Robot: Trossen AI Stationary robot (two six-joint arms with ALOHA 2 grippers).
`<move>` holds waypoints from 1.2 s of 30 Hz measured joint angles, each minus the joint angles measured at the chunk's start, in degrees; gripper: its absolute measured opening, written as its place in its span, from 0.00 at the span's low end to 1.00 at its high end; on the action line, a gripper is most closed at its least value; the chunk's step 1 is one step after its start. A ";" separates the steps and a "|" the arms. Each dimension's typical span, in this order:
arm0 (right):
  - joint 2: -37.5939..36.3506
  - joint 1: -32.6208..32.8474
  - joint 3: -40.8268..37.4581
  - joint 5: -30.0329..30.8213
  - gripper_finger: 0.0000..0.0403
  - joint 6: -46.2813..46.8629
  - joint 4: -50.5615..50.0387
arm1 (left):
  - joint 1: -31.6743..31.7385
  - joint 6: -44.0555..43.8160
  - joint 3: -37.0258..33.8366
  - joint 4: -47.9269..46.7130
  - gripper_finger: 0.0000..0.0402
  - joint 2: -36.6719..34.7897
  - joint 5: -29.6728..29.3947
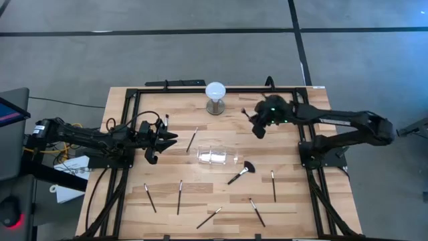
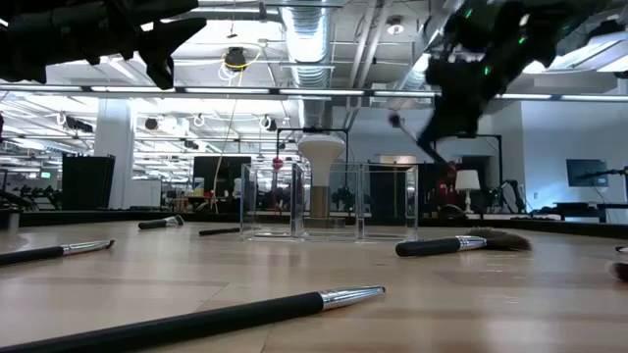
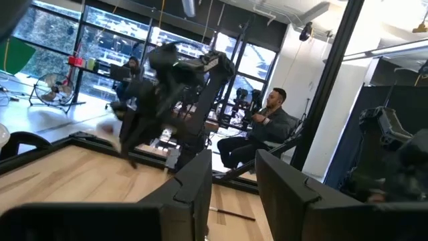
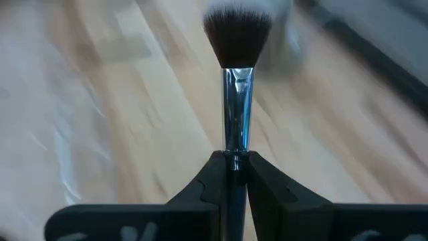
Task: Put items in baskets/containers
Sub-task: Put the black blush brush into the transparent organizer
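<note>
Nearest the low camera lies one brush point(image 2: 211, 319) by the surface's point(image 1: 167, 207) near edge. Eight brushes lie loose; five point(image 1: 179, 196) line the near edge. One clear holder point(image 1: 215, 156) sits mid-surface with open wood around it. Right pincer point(image 1: 257, 124), toward the far edge, is clamped on a ninth brush point(image 4: 235, 80). Left pincer point(image 1: 160, 139) hangs parted and empty near the left edge.

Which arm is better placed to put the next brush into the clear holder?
The right arm. Its claw is already shut on a silver-collared, dark-bristled brush, raised near the transparent rectangular holder. The left claw holds nothing visible.
</note>
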 joint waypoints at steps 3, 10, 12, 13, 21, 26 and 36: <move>-2.82 5.58 -2.41 -0.16 0.07 3.10 11.85 | 0.00 0.00 0.00 0.00 0.28 0.00 0.00; 1.12 17.26 -6.15 3.32 0.08 3.13 35.86 | 0.02 0.35 0.00 0.48 0.28 0.00 0.00; 4.39 19.77 -6.90 5.29 0.09 2.13 43.58 | 0.02 0.39 0.00 0.55 0.28 -0.03 -0.01; 6.41 20.80 -7.06 6.28 0.09 1.53 47.30 | 0.02 0.39 0.00 0.55 0.28 -0.02 0.00; 24.26 23.75 -7.17 7.61 0.09 1.56 76.08 | 0.03 0.42 0.00 0.63 0.28 0.00 0.00; 31.59 23.13 -7.17 7.70 0.08 2.41 84.94 | 0.02 0.44 0.00 0.59 0.28 0.00 0.00; 29.33 23.01 -7.15 7.39 0.09 3.52 79.15 | 0.02 0.70 0.00 0.43 0.28 0.00 -0.02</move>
